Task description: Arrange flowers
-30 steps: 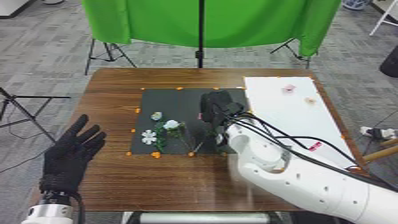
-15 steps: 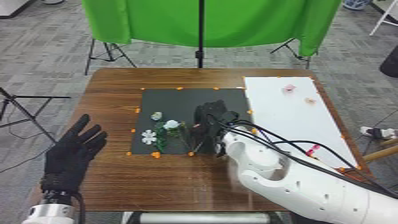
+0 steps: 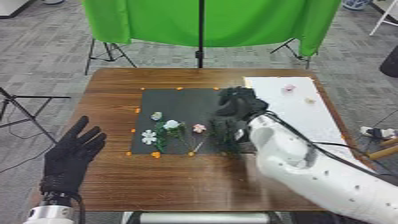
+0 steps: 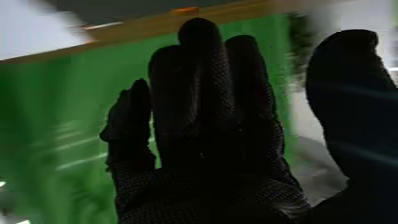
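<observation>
The head view shows flowers (image 3: 171, 123); the wrist view, straight fingers (image 4: 203, 65).

A green cloth (image 3: 160, 22) (on a thin black stand (image 3: 201, 30)) hangs above grey carpeted floor (image 3: 53, 65).

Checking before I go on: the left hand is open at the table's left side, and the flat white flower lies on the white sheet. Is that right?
Not quite. The flat white flower lies on the black mat, as the head view shows. The rest is right: the left hand is open at the table's left side.
</observation>
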`<action>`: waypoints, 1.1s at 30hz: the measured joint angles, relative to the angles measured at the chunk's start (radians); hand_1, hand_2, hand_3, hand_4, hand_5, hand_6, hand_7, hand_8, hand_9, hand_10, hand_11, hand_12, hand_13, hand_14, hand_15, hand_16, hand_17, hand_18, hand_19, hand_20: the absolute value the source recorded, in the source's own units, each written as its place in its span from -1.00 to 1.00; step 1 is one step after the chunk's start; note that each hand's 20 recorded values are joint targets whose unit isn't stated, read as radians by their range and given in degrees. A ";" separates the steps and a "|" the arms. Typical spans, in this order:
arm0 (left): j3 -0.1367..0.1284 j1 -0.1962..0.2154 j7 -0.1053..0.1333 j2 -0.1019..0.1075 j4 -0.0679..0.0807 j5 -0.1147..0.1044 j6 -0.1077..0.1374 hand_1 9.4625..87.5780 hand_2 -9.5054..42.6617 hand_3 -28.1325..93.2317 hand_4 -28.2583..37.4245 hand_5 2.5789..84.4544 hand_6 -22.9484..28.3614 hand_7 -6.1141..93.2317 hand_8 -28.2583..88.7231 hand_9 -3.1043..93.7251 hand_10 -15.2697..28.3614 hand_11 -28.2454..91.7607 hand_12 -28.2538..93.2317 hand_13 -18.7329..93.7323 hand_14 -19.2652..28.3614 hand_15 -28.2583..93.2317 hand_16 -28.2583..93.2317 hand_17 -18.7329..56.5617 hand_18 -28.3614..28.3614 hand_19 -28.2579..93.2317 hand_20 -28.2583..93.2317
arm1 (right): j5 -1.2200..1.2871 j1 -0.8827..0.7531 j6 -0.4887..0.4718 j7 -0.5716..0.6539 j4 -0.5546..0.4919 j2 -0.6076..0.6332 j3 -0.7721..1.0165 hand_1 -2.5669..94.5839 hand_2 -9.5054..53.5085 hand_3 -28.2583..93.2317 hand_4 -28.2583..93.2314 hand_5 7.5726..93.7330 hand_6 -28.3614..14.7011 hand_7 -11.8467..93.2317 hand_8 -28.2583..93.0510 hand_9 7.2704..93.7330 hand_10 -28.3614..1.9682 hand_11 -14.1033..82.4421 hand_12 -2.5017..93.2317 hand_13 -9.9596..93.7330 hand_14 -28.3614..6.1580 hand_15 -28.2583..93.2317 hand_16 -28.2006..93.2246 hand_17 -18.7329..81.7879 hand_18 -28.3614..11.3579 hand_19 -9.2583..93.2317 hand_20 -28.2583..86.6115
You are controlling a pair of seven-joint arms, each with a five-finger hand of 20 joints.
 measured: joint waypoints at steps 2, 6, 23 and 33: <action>0.001 -0.002 0.000 -0.001 0.000 0.002 0.000 -0.63 -0.41 0.82 -0.85 -0.24 0.19 -0.64 -0.70 -0.29 0.59 -0.19 -0.41 -0.31 0.91 0.13 -0.69 -0.79 1.00 0.41 -0.52 | 0.004 0.026 0.041 0.024 0.046 0.045 -0.006 -0.24 -1.00 0.73 -1.00 0.21 0.38 -0.46 -0.76 0.26 -0.06 -0.12 -0.64 0.17 -0.12 0.61 -0.32 -0.20 -0.73 0.75 0.34; 0.002 -0.001 0.000 -0.001 0.000 0.003 0.000 -0.63 -0.41 0.82 -0.85 -0.23 0.19 -0.64 -0.70 -0.28 0.59 -0.19 -0.41 -0.31 0.91 0.13 -0.69 -0.79 1.00 0.42 -0.52 | -0.005 0.061 0.044 0.061 0.145 0.134 0.004 -0.26 -1.00 0.74 -1.00 0.12 0.37 -0.46 -0.76 0.15 -0.13 -0.16 -0.64 0.10 -0.17 0.59 -0.34 -0.20 -0.73 0.75 0.32; 0.020 -0.014 0.063 0.000 0.010 -0.116 -0.085 -0.63 -0.42 0.82 -0.85 -0.23 0.19 -0.65 -0.70 -0.28 0.59 -0.20 -0.40 -0.30 0.92 0.13 -0.69 -0.79 1.00 0.42 -0.54 | 0.034 0.070 -0.199 0.180 0.393 0.123 0.073 -0.25 -1.00 0.76 -1.00 -0.04 0.44 -0.46 -0.77 0.05 -0.16 -0.22 -0.65 0.03 -0.14 0.57 -0.41 -0.23 -0.70 0.74 0.30; 0.022 -0.036 -0.018 -0.024 0.013 -0.006 -0.055 -0.63 -0.42 0.82 -0.86 -0.24 0.19 -0.64 -0.70 -0.28 0.59 -0.20 -0.40 -0.30 0.92 0.13 -0.69 -0.79 1.00 0.42 -0.54 | 0.001 0.084 -0.256 0.190 0.425 0.086 0.053 0.00 -1.00 0.59 -1.00 0.35 0.62 -0.46 -0.70 0.49 0.28 -0.25 -0.58 0.36 0.21 0.50 -0.32 -0.16 -0.65 0.76 0.29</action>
